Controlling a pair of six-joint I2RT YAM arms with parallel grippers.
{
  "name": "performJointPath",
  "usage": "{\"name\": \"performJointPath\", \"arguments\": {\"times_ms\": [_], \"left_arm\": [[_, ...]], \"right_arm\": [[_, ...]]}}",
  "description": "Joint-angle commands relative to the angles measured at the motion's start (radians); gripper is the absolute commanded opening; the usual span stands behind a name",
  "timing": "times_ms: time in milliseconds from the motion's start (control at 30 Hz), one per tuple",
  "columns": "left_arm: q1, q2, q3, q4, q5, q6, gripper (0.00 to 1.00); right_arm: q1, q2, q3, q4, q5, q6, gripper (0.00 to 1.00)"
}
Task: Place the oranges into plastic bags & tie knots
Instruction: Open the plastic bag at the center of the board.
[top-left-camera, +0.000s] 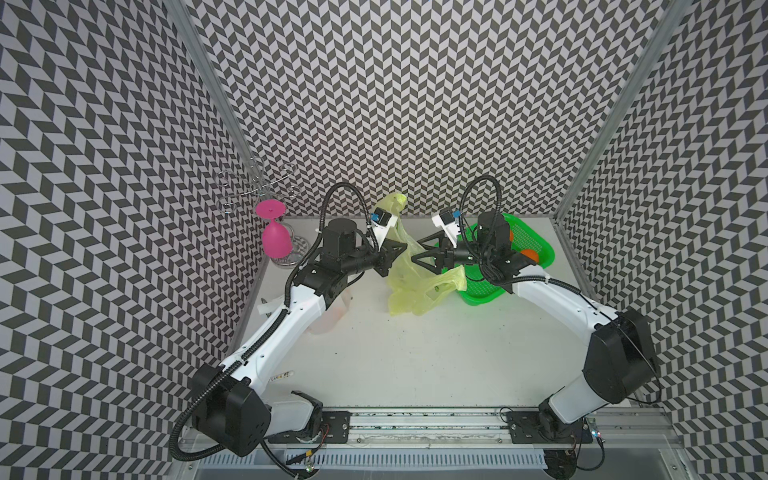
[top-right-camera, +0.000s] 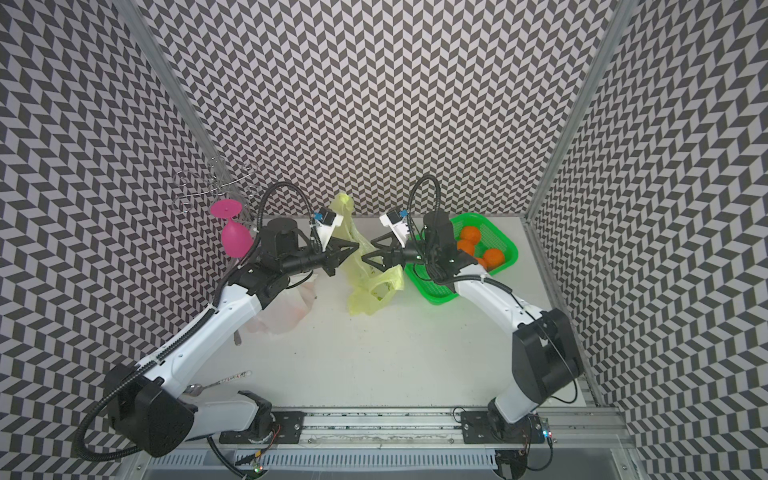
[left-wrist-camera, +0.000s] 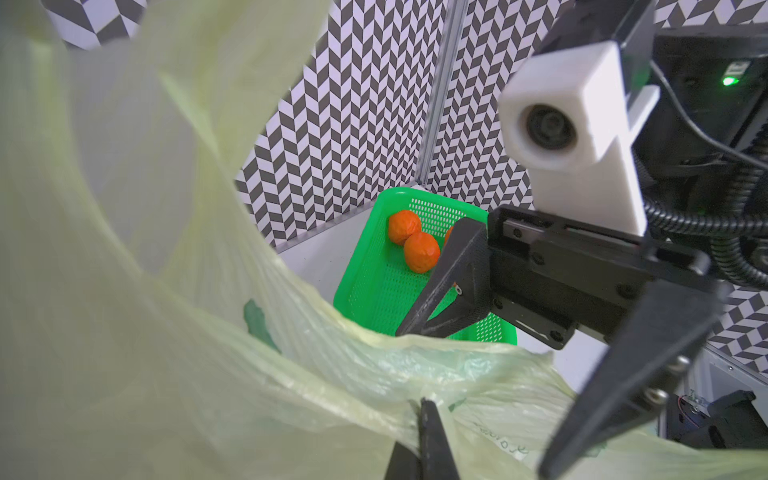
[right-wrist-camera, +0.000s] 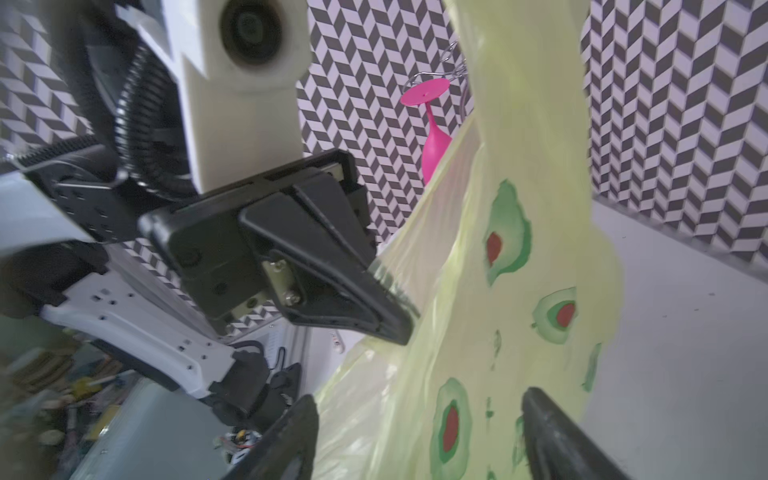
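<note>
The thin yellow-green avocado-print plastic bag (top-left-camera: 409, 274) hangs stretched upright. Its long axis rises from the white surface (top-left-camera: 415, 357) to a handle tip above the left pincer (top-left-camera: 402, 248), which is clenched on its film. The right pincer (top-left-camera: 417, 250) stands released, with bag film between its spread jaws. Just beside the bag, the green mesh plastic basket (top-right-camera: 432, 291) holds small round oranges (top-right-camera: 471, 235).
</note>
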Motion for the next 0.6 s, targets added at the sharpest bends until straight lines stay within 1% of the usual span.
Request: {"name": "performJointPath", "arguments": {"times_ms": [0, 133, 233, 267, 300, 400, 467, 567], "left_arm": [[-0.003, -0.005, -0.014, 0.035, 0.031, 0.015, 0.0], [-0.003, -0.013, -0.013, 0.024, 0.05, 0.034, 0.0], [0.007, -0.02, 0.002, -0.01, 0.04, 0.066, 0.0], [0.015, -0.023, 0.01, -0.024, 0.031, 0.075, 0.0], [0.025, -0.025, 0.02, -0.039, 0.023, 0.085, 0.0], [0.056, -0.025, 0.056, -0.093, -0.005, 0.143, 0.0], [0.084, -0.024, 0.073, -0.123, -0.021, 0.17, 0.0], [0.111, -0.009, 0.101, -0.172, -0.021, 0.203, 0.0]], "right_arm": [[0.0, 0.03, 0.055, -0.005, 0.11, 0.005, 0.6], [-0.002, 0.047, 0.084, -0.105, 0.244, -0.027, 0.38], [-0.01, 0.045, 0.092, -0.178, 0.406, -0.059, 0.13], [-0.018, 0.044, 0.09, -0.196, 0.461, -0.058, 0.08], [-0.027, 0.041, 0.083, -0.209, 0.516, -0.046, 0.06], [-0.068, 0.031, 0.045, -0.206, 0.595, -0.02, 0.07], [-0.098, 0.033, 0.025, -0.196, 0.593, -0.002, 0.09], [-0.124, 0.041, 0.033, -0.213, 0.546, -0.015, 0.14]]}}
